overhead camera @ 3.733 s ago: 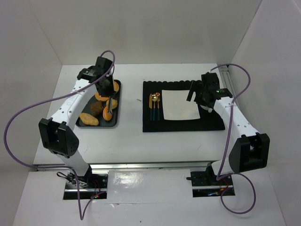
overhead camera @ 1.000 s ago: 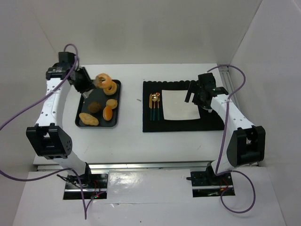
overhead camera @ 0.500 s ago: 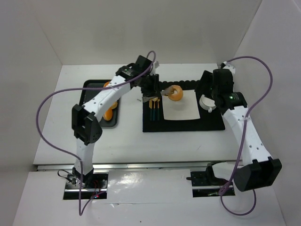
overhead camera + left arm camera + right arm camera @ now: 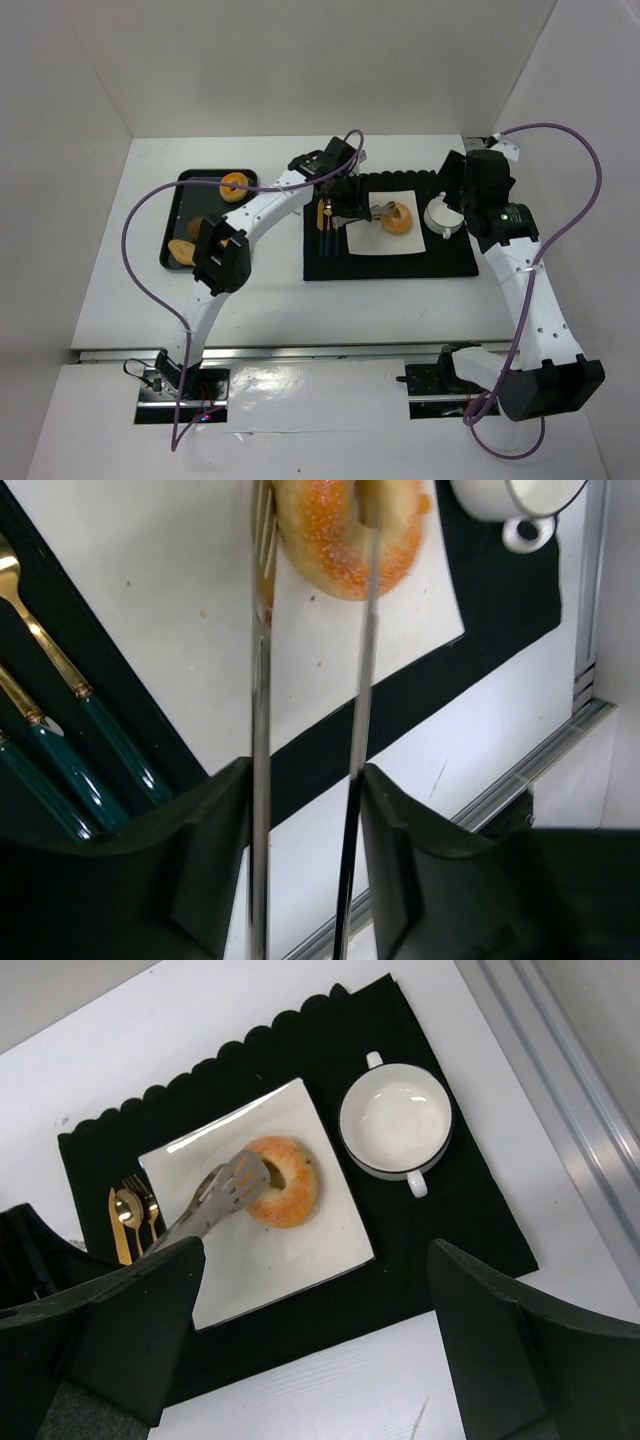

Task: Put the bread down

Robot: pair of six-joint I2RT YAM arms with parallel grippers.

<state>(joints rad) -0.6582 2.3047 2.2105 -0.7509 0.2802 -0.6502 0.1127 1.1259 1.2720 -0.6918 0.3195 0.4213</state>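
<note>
A sugared ring doughnut (image 4: 399, 218) lies on the square white plate (image 4: 365, 240) on the black placemat. It also shows in the left wrist view (image 4: 345, 530) and the right wrist view (image 4: 283, 1182). My left gripper (image 4: 345, 200) (image 4: 305, 780) is easing open on metal tongs (image 4: 260, 680). The tong blades still straddle one side of the doughnut, one tip at its hole. My right gripper (image 4: 455, 190) (image 4: 320, 1360) is open and empty, hovering above the placemat's right part near the white bowl (image 4: 441, 217).
A black tray (image 4: 172, 215) at the left holds another ring doughnut (image 4: 234, 183) and some buns (image 4: 181, 250). Gold and teal cutlery (image 4: 325, 222) lies on the placemat (image 4: 390, 265) left of the plate. The bowl (image 4: 395, 1125) stands right of the plate.
My left arm has carried the doughnut in the tongs from the black tray to the plate's middle and lowered it. My right arm has shifted slightly right above the bowl.
</note>
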